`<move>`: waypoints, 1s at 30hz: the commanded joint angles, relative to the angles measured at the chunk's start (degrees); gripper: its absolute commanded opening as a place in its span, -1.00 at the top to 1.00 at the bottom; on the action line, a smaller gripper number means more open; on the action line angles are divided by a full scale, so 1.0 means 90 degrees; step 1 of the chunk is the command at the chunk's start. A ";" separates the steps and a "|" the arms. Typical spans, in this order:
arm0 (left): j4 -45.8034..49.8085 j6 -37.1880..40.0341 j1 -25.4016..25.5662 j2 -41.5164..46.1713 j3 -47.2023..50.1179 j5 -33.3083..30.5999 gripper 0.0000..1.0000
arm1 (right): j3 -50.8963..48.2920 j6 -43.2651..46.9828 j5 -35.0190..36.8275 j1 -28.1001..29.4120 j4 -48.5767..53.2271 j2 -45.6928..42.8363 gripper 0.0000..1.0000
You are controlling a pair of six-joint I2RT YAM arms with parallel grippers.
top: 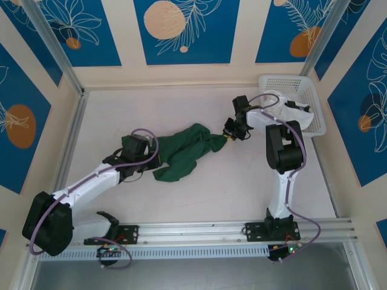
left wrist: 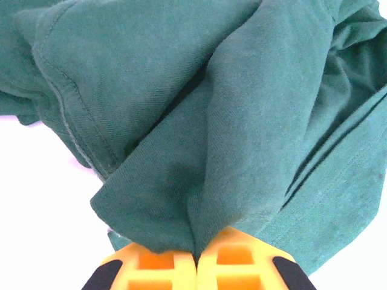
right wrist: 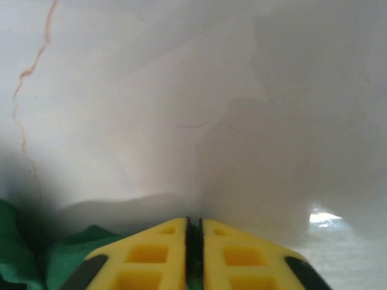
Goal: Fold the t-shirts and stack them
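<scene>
My left gripper [left wrist: 196,252] clamps the green t-shirt [left wrist: 242,121]. My right gripper [right wrist: 193,229] seemingly pinches it too. It's limp and light, so I'd grip the hems.

The left arm [top: 84,184] and the right arm [top: 284,175] have white links and black joint housings, each with a purple cable looping along it. Their black bases stand at 7 and 5 o'clock. The left gripper [left wrist: 196,254] and the right gripper [right wrist: 193,232] have yellow fingers with square recesses and black corners.
</scene>
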State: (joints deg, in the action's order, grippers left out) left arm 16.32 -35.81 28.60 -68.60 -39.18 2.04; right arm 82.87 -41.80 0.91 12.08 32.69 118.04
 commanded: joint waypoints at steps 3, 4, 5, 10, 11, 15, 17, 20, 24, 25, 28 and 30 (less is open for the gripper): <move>0.0244 0.0149 -0.0047 0.0260 -0.0354 -0.0081 1.00 | -0.0248 0.0151 -0.0417 0.0042 -0.0188 -0.0427 1.00; 0.0276 0.0142 -0.0049 0.0361 -0.0414 -0.0076 1.00 | -0.0370 0.0162 -0.0499 0.0063 -0.0287 -0.0642 1.00; 0.0277 0.0151 -0.0043 0.0512 -0.0472 -0.0061 1.00 | -0.0492 0.0160 -0.0590 0.0066 -0.0378 -0.0917 1.00; 0.0577 0.0268 -0.0046 0.1440 -0.1291 -0.0278 1.00 | -0.0929 0.0332 -0.0581 0.0133 -0.0615 -0.2628 1.00; 0.0682 0.0283 -0.0044 0.1604 -0.1543 -0.0418 1.00 | -0.0958 0.0382 -0.0589 0.0104 -0.0648 -0.3014 1.00; 0.1033 0.0415 -0.0043 0.1899 -0.2734 -0.0903 1.00 | -0.0916 0.0538 -0.0616 -0.0021 -0.0751 -0.4350 1.00; 0.1292 0.0644 -0.0058 0.1856 -0.3475 -0.1114 1.00 | -0.0789 0.0609 -0.0667 -0.0118 -0.0771 -0.4937 1.00; 0.1555 0.1040 -0.0058 0.1822 -0.4389 -0.1313 1.00 | -0.0577 0.0739 -0.0755 -0.0169 -0.0819 -0.5654 1.00; 0.1733 0.1507 -0.0057 0.1872 -0.5272 -0.1448 1.00 | -0.0342 0.0820 -0.0685 -0.0233 -0.0814 -0.6378 1.00; 0.1746 0.1640 -0.0053 0.1895 -0.5464 -0.1549 1.00 | -0.0308 0.0826 -0.0610 -0.0257 -0.0812 -0.6541 1.00; 0.1924 0.1879 -0.0053 0.1899 -0.6076 -0.1778 1.00 | -0.0235 0.0816 -0.0302 -0.0286 -0.0755 -0.6933 1.00; 0.1927 0.1969 -0.0054 0.1936 -0.6425 -0.1738 1.00 | -0.0120 0.0887 -0.0304 -0.0288 -0.0668 -0.7099 1.00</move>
State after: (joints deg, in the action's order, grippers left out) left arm 33.15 -22.06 28.51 -52.23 -92.47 -11.35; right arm 79.61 -35.68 -3.42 9.80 25.91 55.83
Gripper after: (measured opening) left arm 0.041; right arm 0.048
